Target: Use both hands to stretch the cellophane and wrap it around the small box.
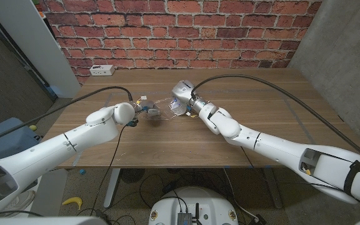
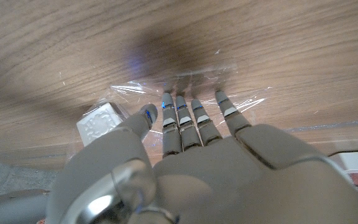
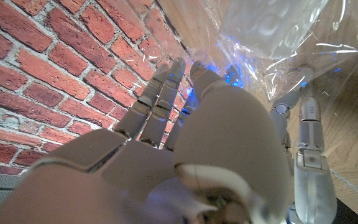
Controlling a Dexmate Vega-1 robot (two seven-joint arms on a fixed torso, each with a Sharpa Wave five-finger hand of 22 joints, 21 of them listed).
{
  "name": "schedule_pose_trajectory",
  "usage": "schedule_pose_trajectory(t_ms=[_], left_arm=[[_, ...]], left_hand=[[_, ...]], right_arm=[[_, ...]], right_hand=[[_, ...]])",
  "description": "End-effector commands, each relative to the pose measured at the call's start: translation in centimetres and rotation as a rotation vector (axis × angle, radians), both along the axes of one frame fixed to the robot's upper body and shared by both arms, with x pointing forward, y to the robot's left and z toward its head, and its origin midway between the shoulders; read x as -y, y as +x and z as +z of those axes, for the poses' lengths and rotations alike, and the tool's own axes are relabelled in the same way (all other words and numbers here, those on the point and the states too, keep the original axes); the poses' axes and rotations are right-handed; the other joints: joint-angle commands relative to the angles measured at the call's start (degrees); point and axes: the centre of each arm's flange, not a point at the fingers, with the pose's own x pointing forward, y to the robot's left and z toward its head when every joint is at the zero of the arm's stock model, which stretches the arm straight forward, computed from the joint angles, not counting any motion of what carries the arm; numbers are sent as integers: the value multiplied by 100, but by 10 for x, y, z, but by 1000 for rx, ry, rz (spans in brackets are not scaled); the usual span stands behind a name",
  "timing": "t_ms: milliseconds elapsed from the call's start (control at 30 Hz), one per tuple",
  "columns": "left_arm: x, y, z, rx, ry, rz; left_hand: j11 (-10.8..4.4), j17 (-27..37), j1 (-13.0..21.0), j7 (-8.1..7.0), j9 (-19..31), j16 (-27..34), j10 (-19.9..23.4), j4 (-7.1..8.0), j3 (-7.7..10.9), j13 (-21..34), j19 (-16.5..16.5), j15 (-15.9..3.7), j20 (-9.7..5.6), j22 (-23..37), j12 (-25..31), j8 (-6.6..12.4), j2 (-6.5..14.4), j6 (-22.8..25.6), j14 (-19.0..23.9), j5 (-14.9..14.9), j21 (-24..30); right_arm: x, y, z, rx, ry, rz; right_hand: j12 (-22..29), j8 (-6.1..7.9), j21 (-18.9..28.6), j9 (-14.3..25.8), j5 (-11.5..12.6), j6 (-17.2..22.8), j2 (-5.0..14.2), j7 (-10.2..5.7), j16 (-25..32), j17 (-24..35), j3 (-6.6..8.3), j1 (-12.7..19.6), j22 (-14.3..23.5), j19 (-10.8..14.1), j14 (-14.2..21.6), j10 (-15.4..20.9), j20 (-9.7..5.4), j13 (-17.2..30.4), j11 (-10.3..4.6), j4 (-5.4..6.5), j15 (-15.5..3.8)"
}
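A crumpled sheet of clear cellophane [image 1: 165, 110] lies mid-table between my two hands. My left hand [image 1: 144, 110] reaches in from the left. In the left wrist view its hand [image 2: 191, 162] has straight fingers whose tips rest on the flat cellophane [image 2: 235, 87]. The small white box [image 2: 98, 126] sits on the table just beside its thumb. My right hand [image 1: 181, 100] comes from the right. In the right wrist view that hand [image 3: 216, 143] holds a raised fold of cellophane [image 3: 278, 37] between thumb and fingers.
A white power strip [image 1: 102, 70] lies at the wooden table's [image 1: 261, 94] far left corner, by the brick wall. Black cables arc over the table from both arms. Bare wood extends to the right and along the near edge.
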Motion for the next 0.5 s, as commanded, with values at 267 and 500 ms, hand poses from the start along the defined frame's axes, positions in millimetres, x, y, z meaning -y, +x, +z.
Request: schedule_pose_trajectory(t_ms=[267, 500], left_arm=[[-4, 6, 1, -8, -10, -4], [-7, 4, 1, -3, -9, 1]], left_hand=[[-6, 6, -114, 19, -1, 16, -1, 62, 27, 13, -41, -73, -15, 6, 29, 41, 10, -26, -9, -21, -11], [-15, 2, -146, 26, -2, 20, 28, 75, 35, 12, -37, -81, -10, 6, 44, 61, 0, 21, 9, -24, -10]], right_arm=[[-37, 19, 0, -68, -3, 89], [-41, 27, 6, -48, 33, 119]], right_hand=[[-38, -53, 74, 18, 23, 21, 4, 12, -45, -10, -59, 57, 4, -36, -2, 19, -213, 23, -2, 10, -913], [-54, -80, 103, 25, 25, 23, 14, -2, -72, -22, -80, 64, 0, -39, -14, 34, -225, 24, -19, 16, -913]])
